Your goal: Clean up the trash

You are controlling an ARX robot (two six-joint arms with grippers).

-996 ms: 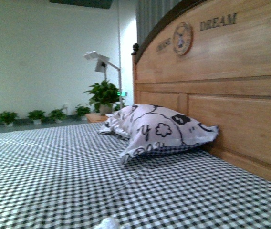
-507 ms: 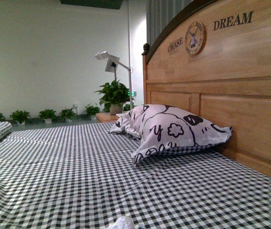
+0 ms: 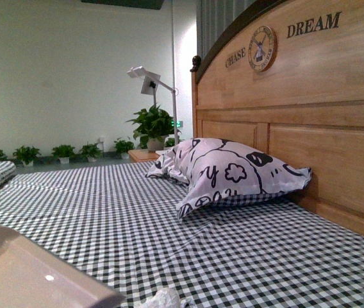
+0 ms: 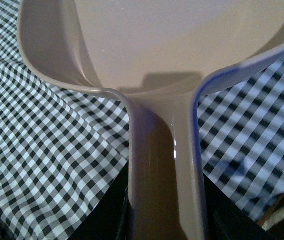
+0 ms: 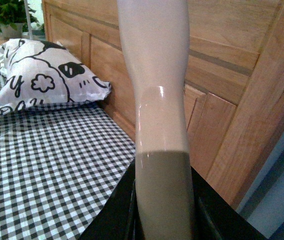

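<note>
My left pincer [image 4: 164,215] clamps the smooth beige plastic dustpan [image 4: 182,40], pan ahead to catch the crumpled white wad [image 3: 163,299]; my right pincer [image 5: 163,210] grips a glossy beige handle [image 5: 157,75].

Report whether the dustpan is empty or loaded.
Empty where visible: the dustpan is bare inside; the trash wad lies on the sheet beside it.

The wooden headboard [image 3: 310,96] reads "CHASE DREAM", the words flanking a round emblem [image 3: 262,48].
</note>
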